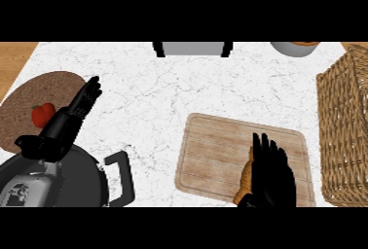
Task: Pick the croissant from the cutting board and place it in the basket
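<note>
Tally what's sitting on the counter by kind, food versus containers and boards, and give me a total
Food: 2, croissant, red pepper
Boards and mats: 2, cutting board, round mat
Containers: 4, basket, black pan, grey container, bowl
Total: 8

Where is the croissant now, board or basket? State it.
On the cutting board: the croissant shows under the right hand, outside the basket.

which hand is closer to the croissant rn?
Right. The right hand is over the cutting board, against the croissant; the left hand rests far left by the round mat.
</note>
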